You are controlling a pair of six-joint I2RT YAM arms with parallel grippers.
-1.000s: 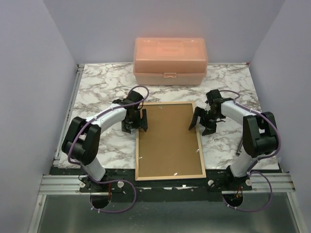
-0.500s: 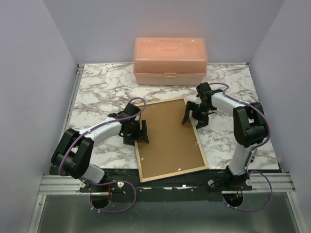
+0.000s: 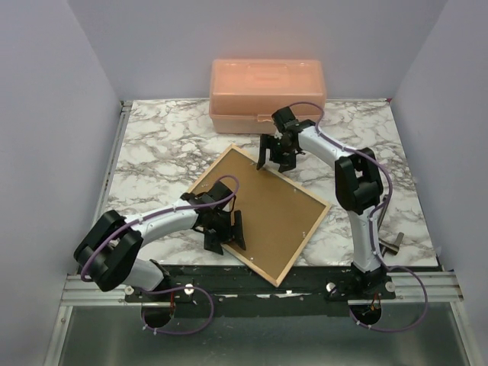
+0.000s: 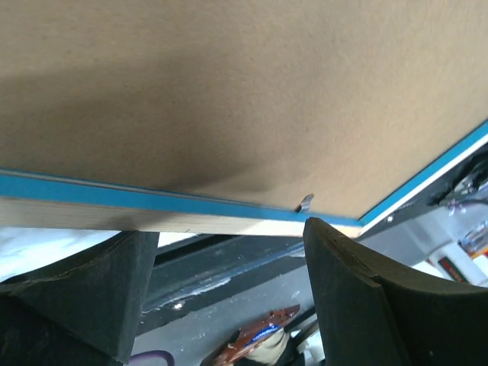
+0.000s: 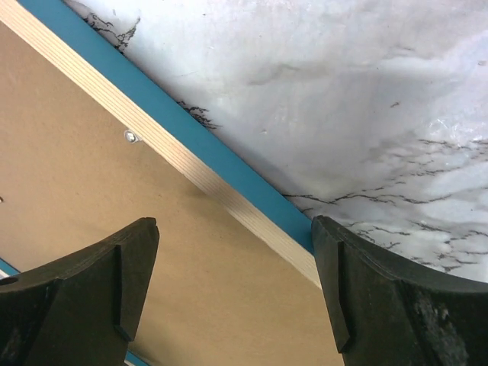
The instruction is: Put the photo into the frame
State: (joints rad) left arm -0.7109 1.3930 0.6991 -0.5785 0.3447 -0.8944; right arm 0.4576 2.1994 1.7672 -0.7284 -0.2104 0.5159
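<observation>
Left hand (image 3: 227, 232) wide, at frame's (image 3: 303, 245) near-left edge | right hand (image 3: 274, 159) wide, over frame's far-right edge | frame back-up on bench (image 3: 152, 152)

A: What colours are on the frame (image 3: 302, 245)?
B: Its rim is light wood with fine grain lines on the upward face, and bright blue along the outer side.
A: And the backing board (image 3: 267, 206) inside it?
B: Plain matte brown with no pattern. A small metal tab (image 5: 131, 136) near its border is silver.
A: The desk (image 3: 152, 145)?
B: White marble veined in grey and brown, with a black strip and a silver rail at the near edge.
A: And the box (image 3: 267, 95) at the far edge?
B: Pale salmon-orange and slightly translucent.
A: The arms?
B: White links, black joints and purple cables. The left gripper (image 3: 226, 235) and right gripper (image 3: 273, 160) are both black.
</observation>
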